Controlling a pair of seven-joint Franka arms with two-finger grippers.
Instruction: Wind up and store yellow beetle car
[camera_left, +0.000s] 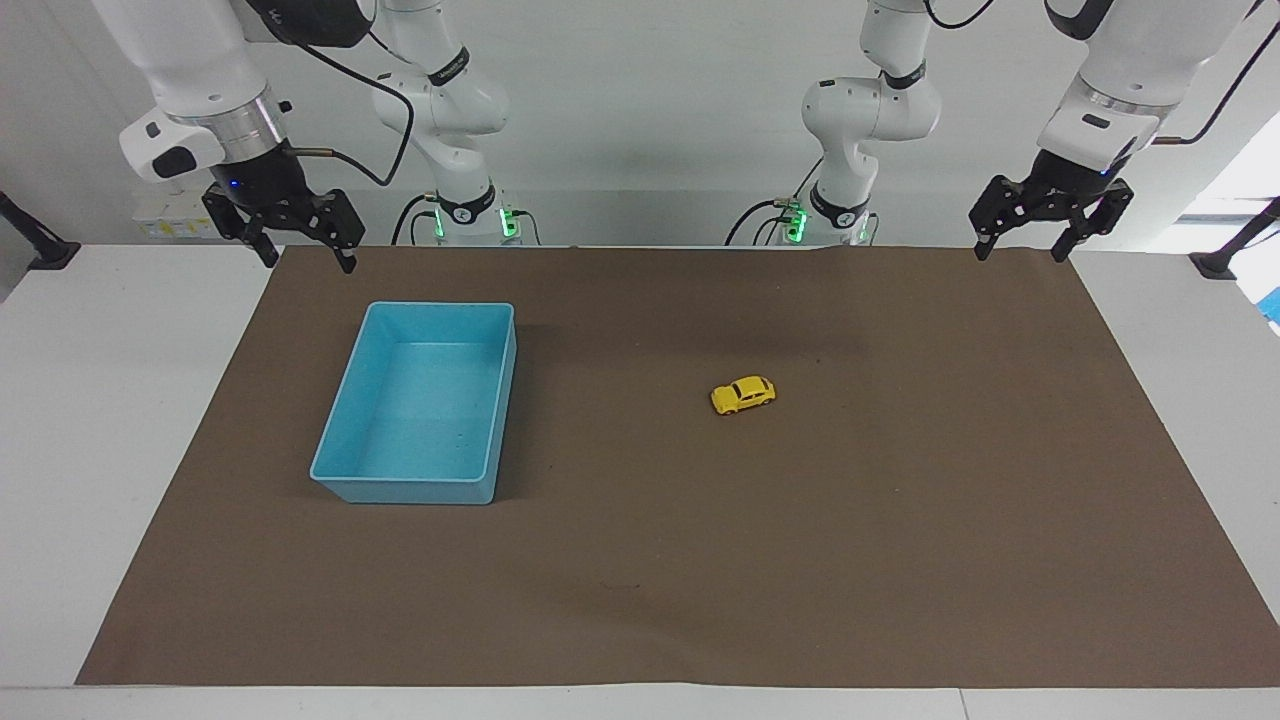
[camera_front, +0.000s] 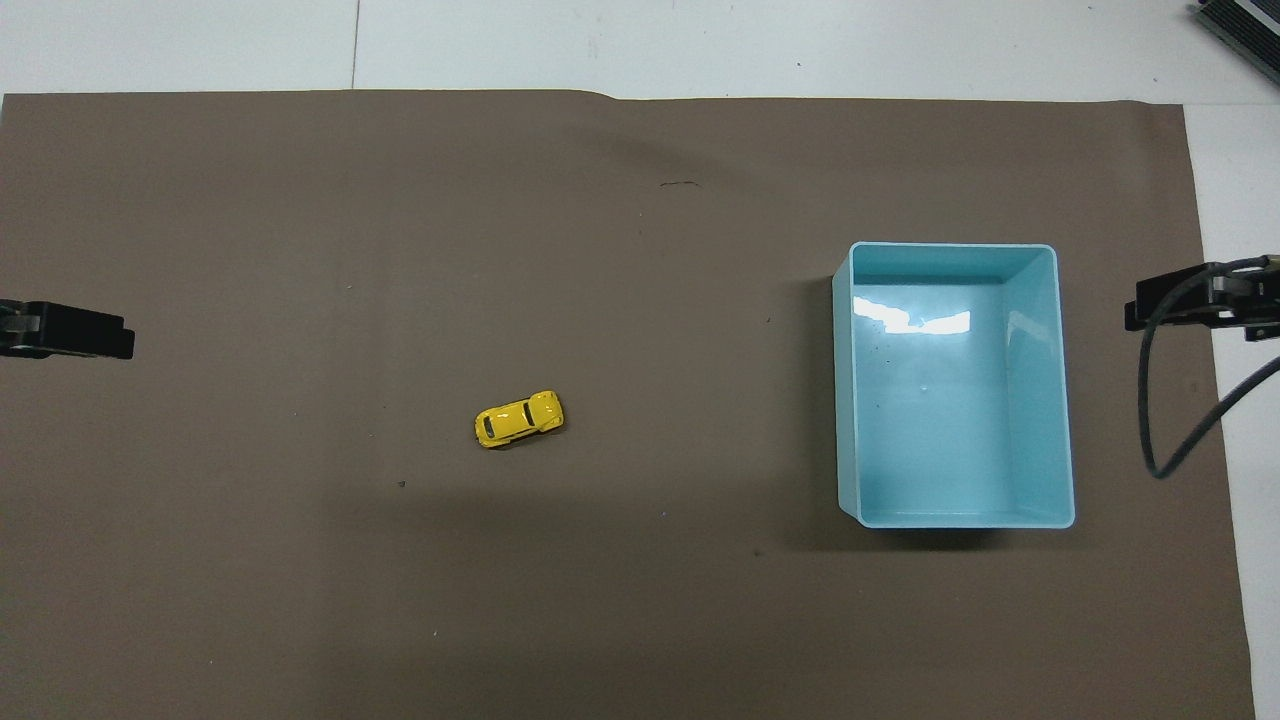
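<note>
The yellow beetle car (camera_left: 743, 394) (camera_front: 518, 418) stands on its wheels on the brown mat, near the middle of the table and somewhat toward the left arm's end. Nothing touches it. My left gripper (camera_left: 1020, 252) (camera_front: 100, 338) hangs open and empty above the mat's edge at its own end of the table, well away from the car. Over the mat's edge by the blue bin, my right gripper (camera_left: 308, 260) (camera_front: 1160, 305) is also open and holds nothing. Both arms wait.
An empty light blue bin (camera_left: 440, 306) (camera_front: 845, 400) stands on the mat toward the right arm's end. The brown mat (camera_left: 700, 560) covers most of the white table. A black cable (camera_front: 1185, 440) loops down from the right gripper.
</note>
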